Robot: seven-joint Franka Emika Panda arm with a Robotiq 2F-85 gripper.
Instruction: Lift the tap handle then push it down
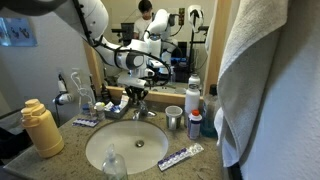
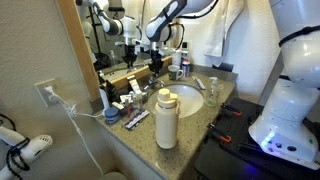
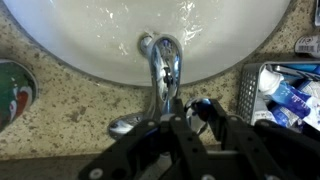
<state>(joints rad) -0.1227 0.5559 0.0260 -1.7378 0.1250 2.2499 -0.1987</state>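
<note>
The chrome faucet [image 3: 163,65] stands at the rim of the oval white sink [image 3: 90,40], its spout pointing out over the basin. The small shiny tap handle [image 3: 200,108] shows as a bright rounded piece between my two dark fingers. My gripper [image 3: 198,112] is closed narrowly on it from behind the faucet. In both exterior views the gripper [image 1: 140,92] [image 2: 155,65] hangs low over the faucet [image 1: 141,108] at the back of the sink [image 1: 125,150] [image 2: 186,98]. Most of the handle is hidden by my fingers.
A yellow bottle [image 1: 42,128] [image 2: 166,118] stands on the granite counter. A patterned cup [image 1: 174,119] and bottles sit beside the faucet, and a wire basket [image 3: 282,92] of toiletries lies close by. A towel [image 1: 270,80] hangs at one side. The mirror is right behind.
</note>
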